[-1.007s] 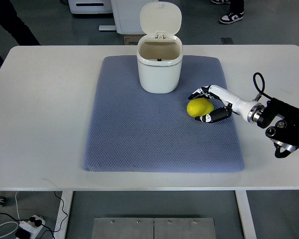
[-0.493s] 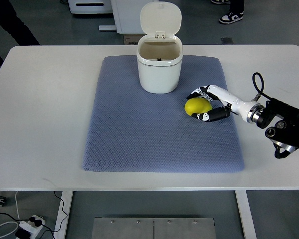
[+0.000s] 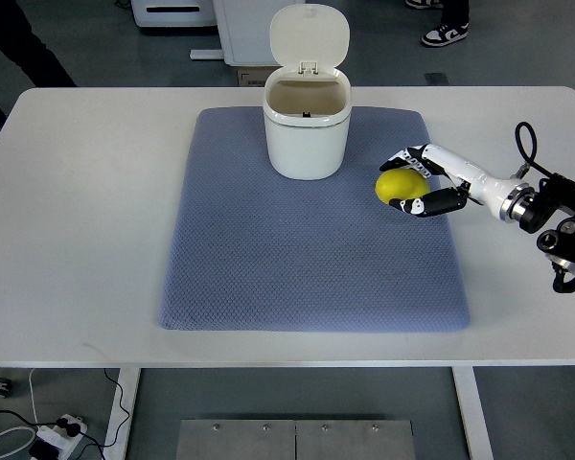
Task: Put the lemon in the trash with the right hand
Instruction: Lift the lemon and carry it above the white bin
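Observation:
A yellow lemon (image 3: 399,185) sits in my right hand (image 3: 412,182), whose black-tipped fingers curl around it from above and below. The hand holds it over the right part of the blue-grey mat (image 3: 268,268), a short way right of the white trash bin (image 3: 307,129). The bin stands upright at the mat's back edge with its lid (image 3: 310,35) flipped open and its inside dark. My right arm (image 3: 546,206) comes in from the right edge. The left arm does not show.
The mat lies on a white table (image 3: 77,192). A person's shoes (image 3: 446,32) and dark trouser legs (image 3: 19,38) show on the floor beyond the table's far edge.
My right hand closed on the lemon and carried it up and to the right, away from its earlier spot on the mat. The arm drew back toward the right edge.

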{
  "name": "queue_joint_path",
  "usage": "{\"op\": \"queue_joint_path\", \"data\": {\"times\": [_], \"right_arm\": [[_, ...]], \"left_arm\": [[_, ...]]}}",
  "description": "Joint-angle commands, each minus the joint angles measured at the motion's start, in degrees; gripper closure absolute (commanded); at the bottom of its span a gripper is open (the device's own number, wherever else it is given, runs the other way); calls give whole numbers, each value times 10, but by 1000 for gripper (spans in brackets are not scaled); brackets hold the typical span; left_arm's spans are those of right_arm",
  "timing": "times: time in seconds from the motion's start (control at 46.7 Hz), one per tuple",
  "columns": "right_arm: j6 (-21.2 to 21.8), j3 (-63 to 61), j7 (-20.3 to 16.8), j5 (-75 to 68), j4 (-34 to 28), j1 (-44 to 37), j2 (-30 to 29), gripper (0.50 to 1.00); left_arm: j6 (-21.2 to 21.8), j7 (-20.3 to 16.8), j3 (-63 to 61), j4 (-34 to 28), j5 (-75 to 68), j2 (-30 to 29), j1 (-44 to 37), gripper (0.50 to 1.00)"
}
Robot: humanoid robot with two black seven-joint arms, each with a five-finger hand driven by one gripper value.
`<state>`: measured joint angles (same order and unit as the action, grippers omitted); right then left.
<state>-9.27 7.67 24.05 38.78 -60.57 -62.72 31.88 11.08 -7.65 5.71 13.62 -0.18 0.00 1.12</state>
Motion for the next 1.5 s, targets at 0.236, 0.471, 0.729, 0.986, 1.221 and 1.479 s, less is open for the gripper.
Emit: {"op": "queue_joint_path", "data": {"times": [0.236, 0.471, 0.729, 0.986, 1.221, 1.479], "right_arm": [[12, -27, 3, -13, -43, -30, 86, 959], [44, -27, 2, -47, -46, -88, 116, 959], [51, -20, -8, -78, -46, -144, 102, 959], [51, 26, -14, -116, -30, -197, 25, 952], [51, 30, -23, -136, 16, -198, -45, 948], [51, 60, -35, -167, 82, -213, -125, 946]], "left_arm": [[0, 0, 0, 0, 0, 0, 0, 500], [0, 0, 0, 0, 0, 0, 0, 500], [0, 0, 0, 0, 0, 0, 0, 500], [0, 0, 0, 0, 0, 0, 0, 500], [0, 0, 0, 0, 0, 0, 1, 500], [0, 0, 0, 0, 0, 0, 0, 500]]}}
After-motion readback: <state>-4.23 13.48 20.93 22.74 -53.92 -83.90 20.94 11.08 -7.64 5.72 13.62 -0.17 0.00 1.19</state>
